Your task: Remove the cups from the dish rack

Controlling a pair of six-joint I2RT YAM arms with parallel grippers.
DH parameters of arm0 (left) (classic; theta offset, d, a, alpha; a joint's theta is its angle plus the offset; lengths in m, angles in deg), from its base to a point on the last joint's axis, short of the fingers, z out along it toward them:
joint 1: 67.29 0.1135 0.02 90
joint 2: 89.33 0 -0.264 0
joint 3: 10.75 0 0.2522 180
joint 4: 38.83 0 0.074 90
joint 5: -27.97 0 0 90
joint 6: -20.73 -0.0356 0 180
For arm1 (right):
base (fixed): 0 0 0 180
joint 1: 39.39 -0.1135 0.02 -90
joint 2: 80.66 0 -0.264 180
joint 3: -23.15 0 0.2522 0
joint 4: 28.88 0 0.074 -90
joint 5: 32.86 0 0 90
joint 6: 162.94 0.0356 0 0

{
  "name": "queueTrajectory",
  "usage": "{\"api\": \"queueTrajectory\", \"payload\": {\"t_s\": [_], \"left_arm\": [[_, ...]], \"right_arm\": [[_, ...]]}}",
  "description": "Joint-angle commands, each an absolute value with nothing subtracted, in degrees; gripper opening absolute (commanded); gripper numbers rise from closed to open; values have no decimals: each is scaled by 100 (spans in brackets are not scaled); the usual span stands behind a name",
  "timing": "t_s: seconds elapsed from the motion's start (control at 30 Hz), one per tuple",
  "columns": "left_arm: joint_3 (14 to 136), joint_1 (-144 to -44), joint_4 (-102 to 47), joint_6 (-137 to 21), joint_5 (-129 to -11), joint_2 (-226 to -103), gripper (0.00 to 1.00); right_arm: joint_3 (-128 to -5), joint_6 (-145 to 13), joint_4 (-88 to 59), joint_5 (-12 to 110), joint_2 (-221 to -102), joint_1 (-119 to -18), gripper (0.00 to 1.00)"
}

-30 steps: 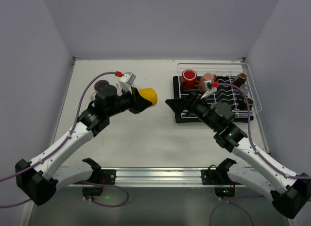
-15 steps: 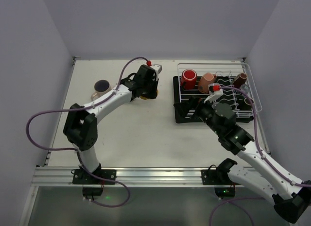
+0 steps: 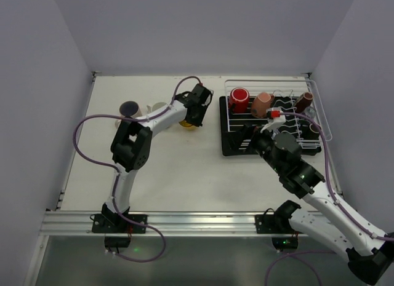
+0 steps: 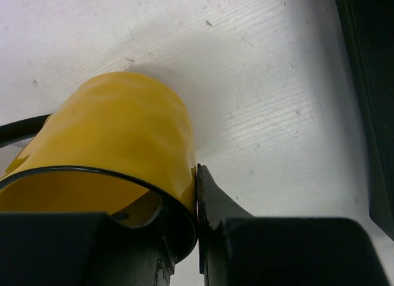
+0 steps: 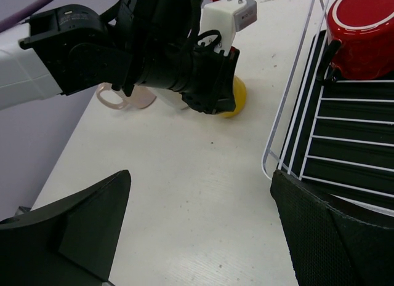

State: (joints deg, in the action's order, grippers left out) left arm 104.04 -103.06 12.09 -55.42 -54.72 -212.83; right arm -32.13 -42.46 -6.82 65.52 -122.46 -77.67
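My left gripper [image 3: 194, 111] is shut on the rim of the yellow cup [image 3: 187, 123], one finger inside and one outside [image 4: 196, 175]. The yellow cup [image 4: 117, 132] hangs tilted, low over the table just left of the dish rack [image 3: 229, 123]. It also shows in the right wrist view [image 5: 237, 95]. The rack holds a red cup [image 3: 239, 99], a pinkish-brown cup [image 3: 263, 104] and a dark brown cup [image 3: 303, 101]. My right gripper [image 5: 200, 175] is open and empty, above the table by the rack's left rim [image 5: 289, 126], with the red cup [image 5: 363, 34] ahead to the right.
A cream cup with a dark inside [image 3: 128, 107] and a white cup [image 3: 159, 107] stand on the table at the back left. The rack's black tray [image 4: 369, 83] lies close to the right of the yellow cup. The left arm's cable loops over the table's left side.
The left arm has stretched out and changed posture, still holding the yellow cup left of the rack. The right gripper has shifted slightly towards the rack.
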Motion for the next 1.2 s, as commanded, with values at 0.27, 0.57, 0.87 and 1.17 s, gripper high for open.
{"api": "queueTrajectory", "payload": {"t_s": [0.27, 0.57, 0.87, 1.17], "left_arm": [[10874, -10332, 1413, -5845, -4937, -21168, 53], [10988, -10332, 1395, -5854, -4911, -20624, 62], [9735, -10350, 545, -5512, -5946, -18036, 79], [6201, -10341, -477, -5125, -6326, -14341, 90]], "right_arm": [[-3543, -4481, -308, 7084, -12627, -7762, 99], [-4097, -4815, 43, 7822, -13355, -7736, 99], [-5396, -5070, 281, 8254, -14709, -7157, 91], [-6802, -5184, 456, 8420, -16511, -6681, 95]]}}
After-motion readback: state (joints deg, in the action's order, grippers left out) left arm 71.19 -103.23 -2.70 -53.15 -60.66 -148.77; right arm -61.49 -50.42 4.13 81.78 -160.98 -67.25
